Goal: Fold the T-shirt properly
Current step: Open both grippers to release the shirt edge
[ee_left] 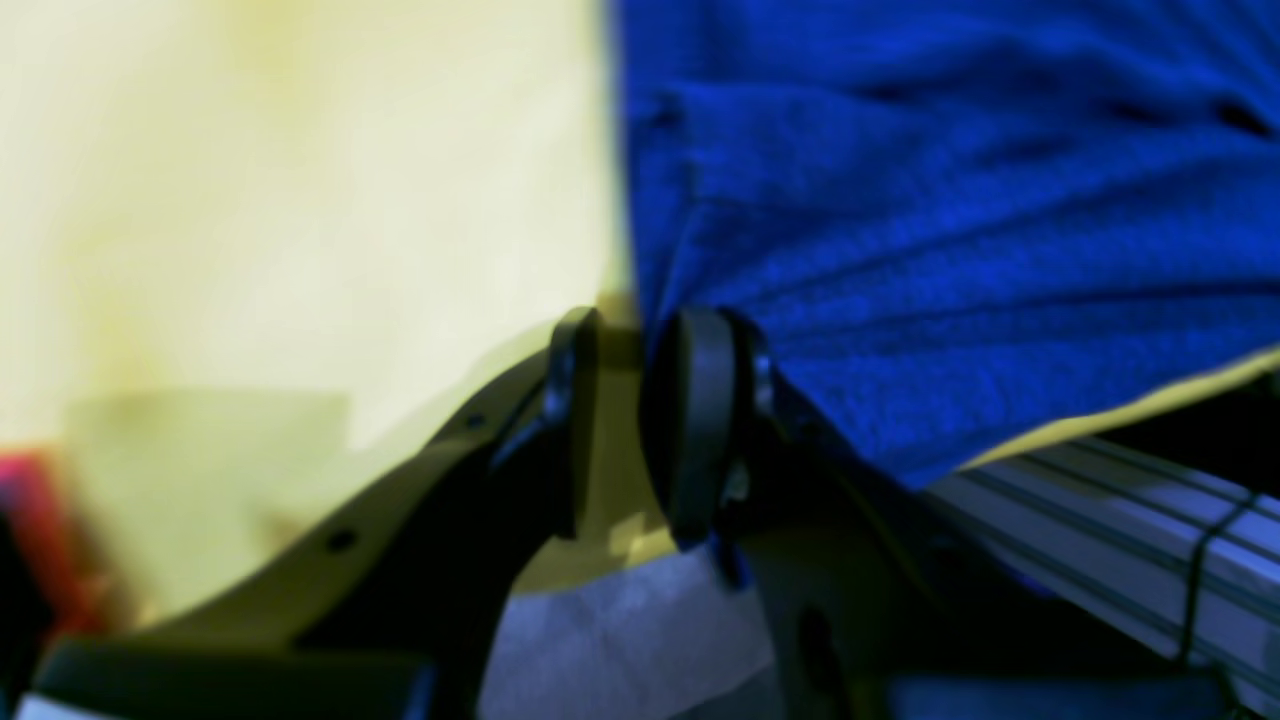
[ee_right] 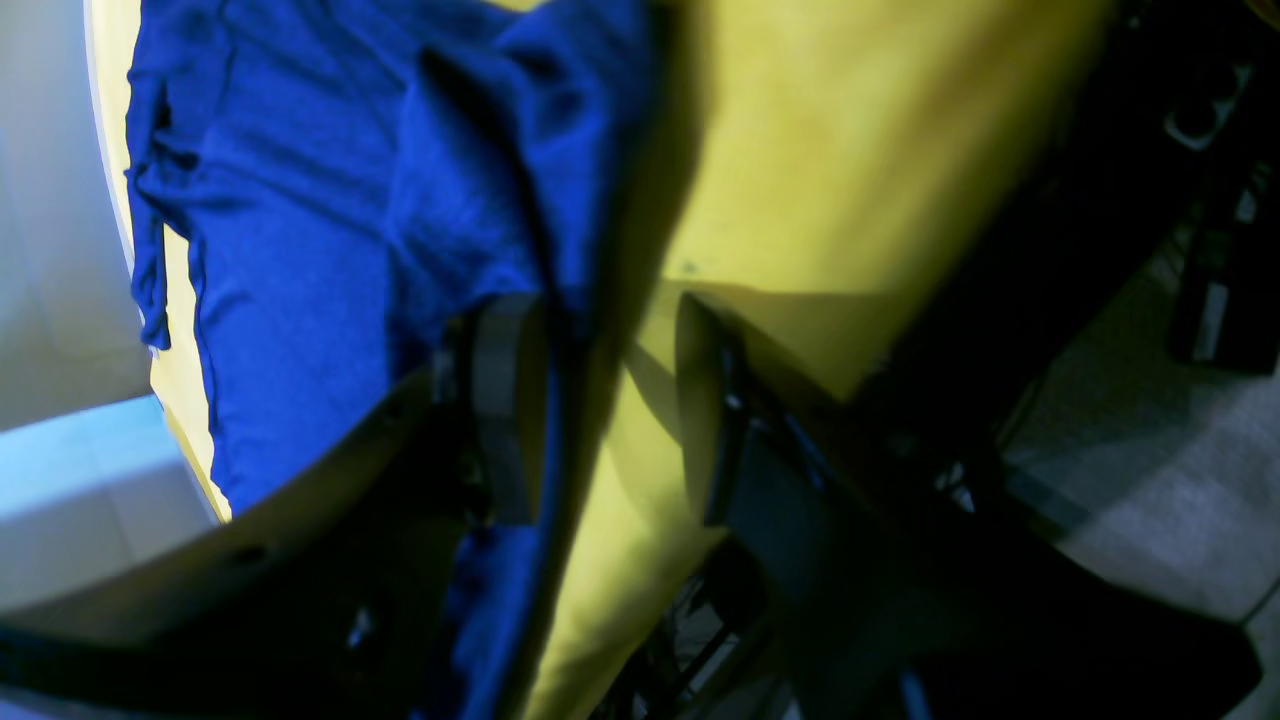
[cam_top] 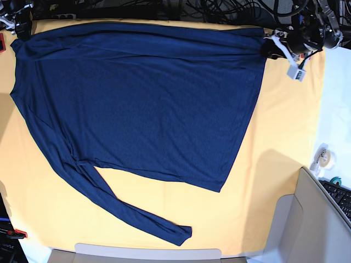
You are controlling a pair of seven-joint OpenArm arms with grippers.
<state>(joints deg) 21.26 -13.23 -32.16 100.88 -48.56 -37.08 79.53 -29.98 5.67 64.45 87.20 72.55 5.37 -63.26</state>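
Spanning most of the base view, upper left to right of centre: the T-shirt (cam_top: 142, 98), dark navy, long-sleeved, spread flat on the yellow-orange table cloth (cam_top: 274, 181). One sleeve (cam_top: 126, 211) trails diagonally toward the lower centre of the frame; the body is smooth apart from a strip folded over along the top edge.

Upper left corner, base view: right gripper (cam_top: 21, 23), at the shirt's corner by the table's far edge. In the right wrist view its jaws stand apart, one finger (ee_right: 500, 400) lying against blue fabric, the other over bare cloth; nothing is clamped between them. Judged purpose: moving away from the corner, having let that edge go.

Upper right, base view: left gripper (cam_top: 270, 45), at the opposite top corner of the shirt. In the left wrist view the fabric fans out in taut pleats from its right-hand finger (ee_left: 700, 420), which suggests a pinch, yet a strip of yellow shows between the two fingers; whether it grips cannot be told from this blurred view.

Far right edge, lower half, base view: tape roll (cam_top: 322, 153), well apart from the shirt.

Judged stage: first fold laid, a strip turned over along the top edge.
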